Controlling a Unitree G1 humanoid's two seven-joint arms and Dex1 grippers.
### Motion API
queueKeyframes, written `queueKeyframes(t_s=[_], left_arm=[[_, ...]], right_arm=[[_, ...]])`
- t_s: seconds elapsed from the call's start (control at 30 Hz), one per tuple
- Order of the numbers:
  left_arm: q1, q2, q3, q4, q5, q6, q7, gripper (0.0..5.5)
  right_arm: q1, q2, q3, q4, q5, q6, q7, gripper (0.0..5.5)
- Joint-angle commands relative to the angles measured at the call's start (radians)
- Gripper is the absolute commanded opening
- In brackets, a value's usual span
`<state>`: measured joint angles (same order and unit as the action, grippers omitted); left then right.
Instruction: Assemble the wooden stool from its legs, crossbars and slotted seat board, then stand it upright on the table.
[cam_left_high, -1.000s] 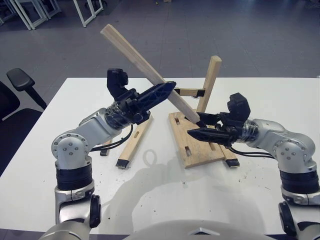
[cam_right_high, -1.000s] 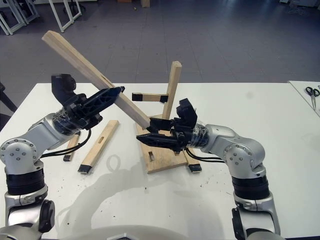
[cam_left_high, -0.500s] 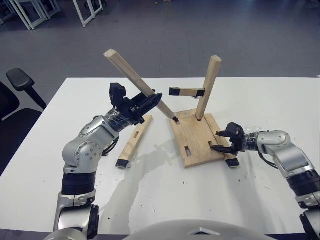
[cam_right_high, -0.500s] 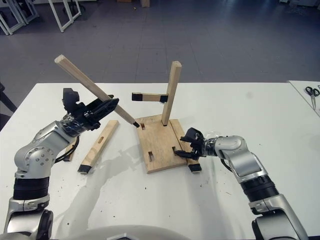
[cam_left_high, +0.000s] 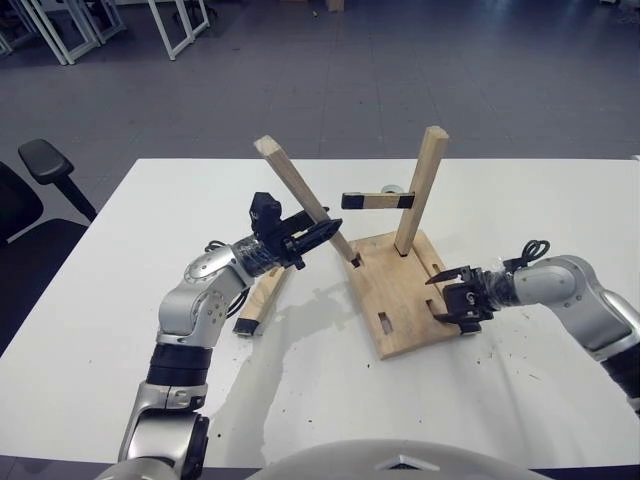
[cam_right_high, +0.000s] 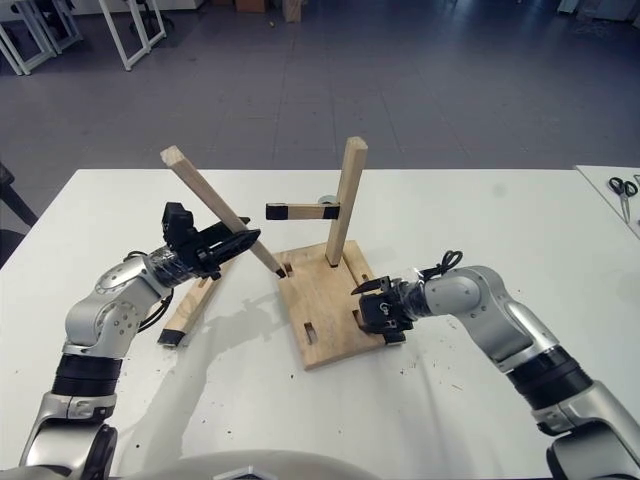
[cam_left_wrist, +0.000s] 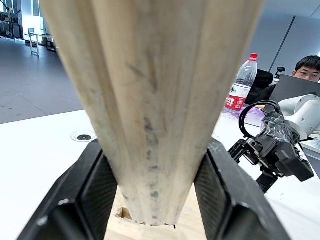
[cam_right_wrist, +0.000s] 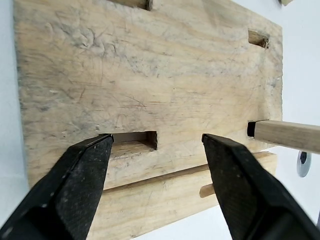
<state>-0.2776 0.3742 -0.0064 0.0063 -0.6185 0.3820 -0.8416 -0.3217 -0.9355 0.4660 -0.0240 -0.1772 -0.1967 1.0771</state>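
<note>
White table top fills the foreground, with grey floor behind it. On it the slotted seat board lies flat near the middle, its long axis running from near to far. One leg stands upright in a slot at the board's far end. A crossbar sticks out level from this leg toward the robot's left.

The left gripper clamps a second leg between its fingers. That leg is tilted, its lower end at the board's far-left slot and its top leaning left and away. A third leg lies flat on the table, left of the board.

The right gripper sits at the board's right edge, fingers spread wide on either side of a slot and gripping nothing. Another wooden piece lies under that edge.
</note>
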Motion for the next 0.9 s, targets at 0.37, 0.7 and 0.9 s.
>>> queueKeyframes(t_s=[0.37, 0.7, 0.9], left_arm=[[0.012, -0.131, -0.040, 0.162, 0.104, -0.103, -0.010, 2.04], [-0.014, -0.048, -0.162, 0.267, 0.350, -0.219, -0.026, 2.04], [0.000, -0.027, -0.211, 0.277, 0.351, -0.052, -0.020, 2.04]], right_arm=[[0.071, -0.041, 0.048, 0.153, -0.182, -0.131, -0.014, 3.30], [0.074, -0.024, 0.021, 0.091, -0.192, -0.119, -0.066, 3.30], [0.100, -0.022, -0.059, -0.068, -0.146, -0.044, -0.082, 3.30]])
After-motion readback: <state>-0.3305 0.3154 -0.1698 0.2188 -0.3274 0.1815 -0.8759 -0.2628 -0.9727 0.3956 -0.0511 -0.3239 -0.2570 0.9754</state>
